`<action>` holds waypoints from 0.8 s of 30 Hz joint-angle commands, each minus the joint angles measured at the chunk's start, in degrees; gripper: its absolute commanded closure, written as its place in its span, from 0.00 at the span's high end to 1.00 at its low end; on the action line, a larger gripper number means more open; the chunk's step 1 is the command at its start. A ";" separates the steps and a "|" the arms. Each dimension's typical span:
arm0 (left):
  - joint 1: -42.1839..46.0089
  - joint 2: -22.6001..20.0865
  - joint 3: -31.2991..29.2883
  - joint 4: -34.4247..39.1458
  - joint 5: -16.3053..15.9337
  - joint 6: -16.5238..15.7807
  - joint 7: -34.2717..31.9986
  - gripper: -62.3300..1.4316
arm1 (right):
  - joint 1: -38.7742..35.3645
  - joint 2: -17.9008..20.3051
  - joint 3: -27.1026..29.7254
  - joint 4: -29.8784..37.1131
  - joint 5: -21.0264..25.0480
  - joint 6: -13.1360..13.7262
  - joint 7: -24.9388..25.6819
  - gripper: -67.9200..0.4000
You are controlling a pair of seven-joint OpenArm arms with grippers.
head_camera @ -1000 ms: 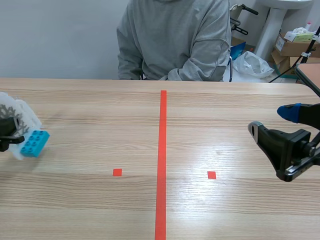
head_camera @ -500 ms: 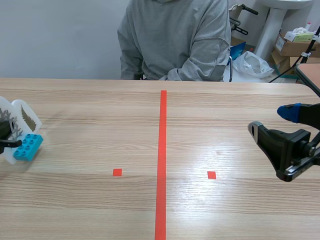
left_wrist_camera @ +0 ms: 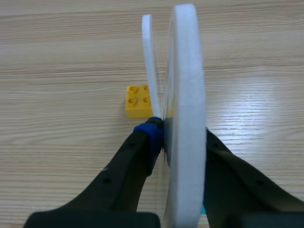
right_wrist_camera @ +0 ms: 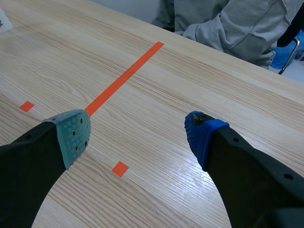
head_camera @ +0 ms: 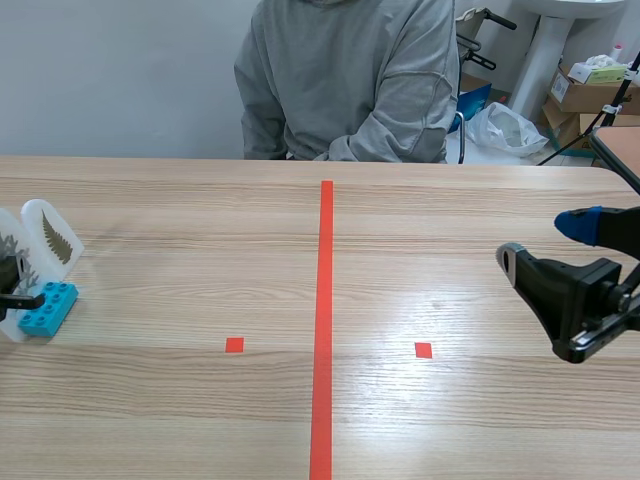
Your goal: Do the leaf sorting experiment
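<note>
Smooth pale wood-grain on the counter [head_camera: 450, 250], faintly glossy under the glare. Matt orange-red tape [head_camera: 324, 300]. White cards [left_wrist_camera: 185, 95], matt and foam-like along the thick edge. Smooth hard plastic for the blue brick [head_camera: 48, 308] and the yellow brick [left_wrist_camera: 138, 101]. Soft dotted pads [right_wrist_camera: 72, 135] on the right jaws, grey-green and blue, rubbery, with matt black plastic behind. Grey knitted cloth on a sleeve [head_camera: 410, 100].

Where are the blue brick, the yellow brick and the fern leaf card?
blue brick [head_camera: 48, 306], scene view, on its studded top.
yellow brick [left_wrist_camera: 137, 100], left wrist view, on its studded top face.
fern leaf card [head_camera: 57, 238], scene view, on the printed fern.
</note>
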 commanded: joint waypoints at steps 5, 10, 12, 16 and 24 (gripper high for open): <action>-0.72 -0.33 1.01 0.72 0.70 0.33 -0.87 0.38 | 0.70 0.00 0.22 0.46 0.68 -0.15 0.63 0.61; -1.05 -0.35 1.62 0.72 0.68 0.55 -1.05 0.70 | 0.70 0.00 0.22 0.46 0.68 -0.15 0.63 0.61; -1.20 -0.35 1.62 0.72 0.61 0.57 -0.92 0.88 | 0.70 0.00 0.22 0.46 0.68 -0.15 0.63 0.61; -1.33 -0.37 1.62 0.72 0.52 0.57 -0.87 1.00 | 0.70 0.00 0.22 0.46 0.68 -0.15 0.63 0.61; -1.07 -1.99 1.57 1.11 -2.67 0.39 -0.83 1.00 | 0.68 0.00 0.22 0.46 0.66 -0.15 0.61 0.61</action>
